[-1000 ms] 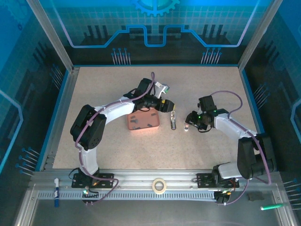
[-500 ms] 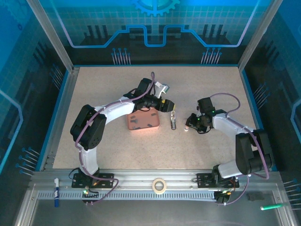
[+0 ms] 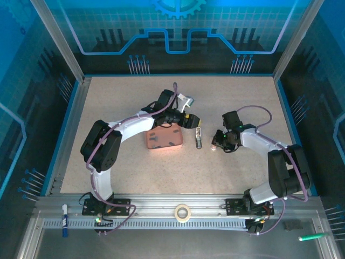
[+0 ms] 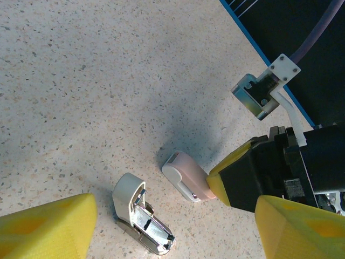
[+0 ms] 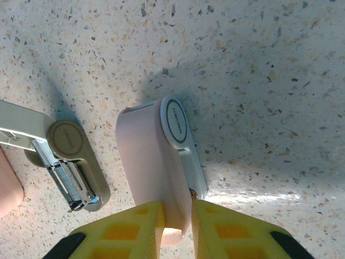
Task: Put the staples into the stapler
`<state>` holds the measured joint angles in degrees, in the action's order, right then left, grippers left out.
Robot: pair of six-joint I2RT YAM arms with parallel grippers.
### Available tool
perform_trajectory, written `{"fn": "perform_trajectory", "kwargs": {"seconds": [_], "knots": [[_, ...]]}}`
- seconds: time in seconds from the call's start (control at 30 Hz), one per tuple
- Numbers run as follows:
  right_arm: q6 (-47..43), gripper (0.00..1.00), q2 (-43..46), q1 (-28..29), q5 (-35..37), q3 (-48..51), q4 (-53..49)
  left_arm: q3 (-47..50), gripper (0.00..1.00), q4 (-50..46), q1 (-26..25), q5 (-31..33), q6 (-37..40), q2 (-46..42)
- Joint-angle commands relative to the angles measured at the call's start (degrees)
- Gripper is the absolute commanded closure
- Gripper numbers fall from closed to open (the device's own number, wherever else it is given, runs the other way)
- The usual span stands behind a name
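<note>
The grey-and-metal stapler (image 3: 198, 138) lies open on the table, its metal channel showing (image 4: 143, 221) (image 5: 64, 162). Just right of it lies a second, pink-and-white stapler. My right gripper (image 3: 218, 141) (image 5: 178, 208) is part open at that stapler's near end, a yellow finger (image 5: 135, 224) on each side. My left gripper (image 3: 188, 120) (image 4: 172, 232) hangs open above the metal part, holding nothing. Small dark strips, the staples (image 3: 155, 137), lie in the pink tray (image 3: 175, 145), left of the stapler.
The left arm reaches over the back of the pink tray. A tape roll (image 3: 183, 212) lies on the front rail, with a marker (image 3: 64, 218) at the front left. Bare speckled tabletop surrounds the stapler, and blue-edged walls enclose the table.
The right gripper's fingers have come down and narrowed at the pink-and-white stapler, and its arm has edged slightly left. The left arm has not moved.
</note>
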<state>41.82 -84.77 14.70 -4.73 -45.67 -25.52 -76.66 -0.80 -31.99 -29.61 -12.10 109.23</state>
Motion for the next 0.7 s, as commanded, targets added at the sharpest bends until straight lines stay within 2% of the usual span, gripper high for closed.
{"fn": "perform_trajectory", "kwargs": {"seconds": [0.0,0.3,0.67], "knots": [[0.20,0.76,-2.30,0.96,3.86,1.37,-5.58,-1.14,0.22,-0.87,0.33,-0.86,0.83,0.77],[-1.93,0.62,6.59,3.35,4.41,-3.27,-4.29,-1.00,0.21,-5.70,0.18,1.57,2.97,-2.13],[0.99,0.61,11.76,7.91,5.02,-1.79,-0.46,-2.87,0.22,-12.94,0.32,1.88,3.97,-2.86]]}}
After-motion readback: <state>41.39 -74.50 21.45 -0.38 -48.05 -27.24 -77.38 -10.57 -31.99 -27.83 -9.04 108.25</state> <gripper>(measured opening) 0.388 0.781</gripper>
